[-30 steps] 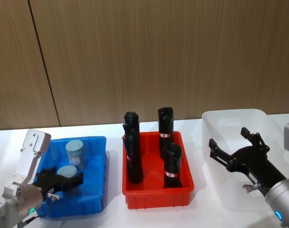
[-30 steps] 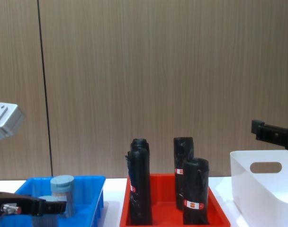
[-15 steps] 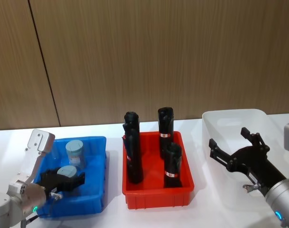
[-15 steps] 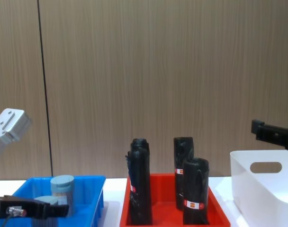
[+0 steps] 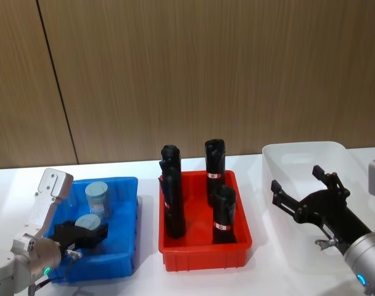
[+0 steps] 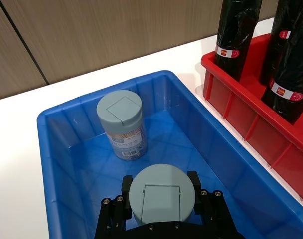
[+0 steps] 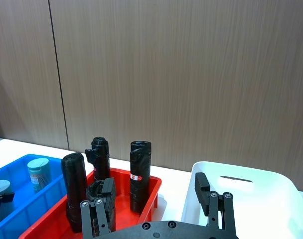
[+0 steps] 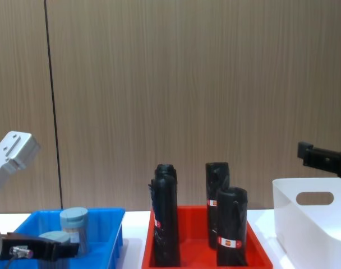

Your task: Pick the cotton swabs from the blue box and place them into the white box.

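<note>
Though clear-walled, flat-lidded cylindrical cotton swabs (image 6: 120,124).

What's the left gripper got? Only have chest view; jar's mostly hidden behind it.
Observer: Left wrist view: the left gripper is shut on the near jar, fingers against both sides of its lid.
Operator: Other jar in the way?
Observer: No. The far jar stands upright deeper in the blue box, apart from the gripped one.
Operator: Right side?
Observer: Head view: the right gripper is open, over the white box.
</note>
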Robot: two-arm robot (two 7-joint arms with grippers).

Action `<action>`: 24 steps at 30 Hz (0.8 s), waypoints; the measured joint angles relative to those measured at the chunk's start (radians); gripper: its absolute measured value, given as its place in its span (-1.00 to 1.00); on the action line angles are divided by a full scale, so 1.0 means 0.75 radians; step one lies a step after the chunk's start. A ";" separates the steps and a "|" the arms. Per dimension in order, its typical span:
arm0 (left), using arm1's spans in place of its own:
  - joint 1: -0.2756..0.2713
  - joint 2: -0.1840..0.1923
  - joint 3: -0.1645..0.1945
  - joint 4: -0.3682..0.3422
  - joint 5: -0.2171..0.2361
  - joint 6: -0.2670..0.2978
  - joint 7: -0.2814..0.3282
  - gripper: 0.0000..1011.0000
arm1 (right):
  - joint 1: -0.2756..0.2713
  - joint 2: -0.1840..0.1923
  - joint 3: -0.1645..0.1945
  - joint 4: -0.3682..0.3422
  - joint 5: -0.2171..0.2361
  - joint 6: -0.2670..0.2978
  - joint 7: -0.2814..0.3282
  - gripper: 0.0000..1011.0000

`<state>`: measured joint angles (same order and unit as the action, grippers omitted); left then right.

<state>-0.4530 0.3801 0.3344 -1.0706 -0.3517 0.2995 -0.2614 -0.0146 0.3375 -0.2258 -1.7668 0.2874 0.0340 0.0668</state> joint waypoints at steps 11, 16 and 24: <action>0.027 0.015 -0.009 -0.061 0.010 -0.068 0.028 0.31 | 0.000 0.000 0.000 0.000 0.000 0.000 0.000 0.98; 0.051 0.033 -0.020 -0.122 0.010 -0.122 0.020 0.31 | 0.000 0.000 0.000 0.000 0.000 0.000 0.000 0.98; 0.083 0.068 -0.042 -0.218 -0.004 -0.182 -0.051 0.31 | 0.000 0.000 0.000 0.000 0.000 0.000 0.000 0.98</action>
<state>-0.3905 0.4309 0.3031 -1.2344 -0.3548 0.1632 -0.2998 -0.0146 0.3374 -0.2258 -1.7668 0.2874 0.0340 0.0668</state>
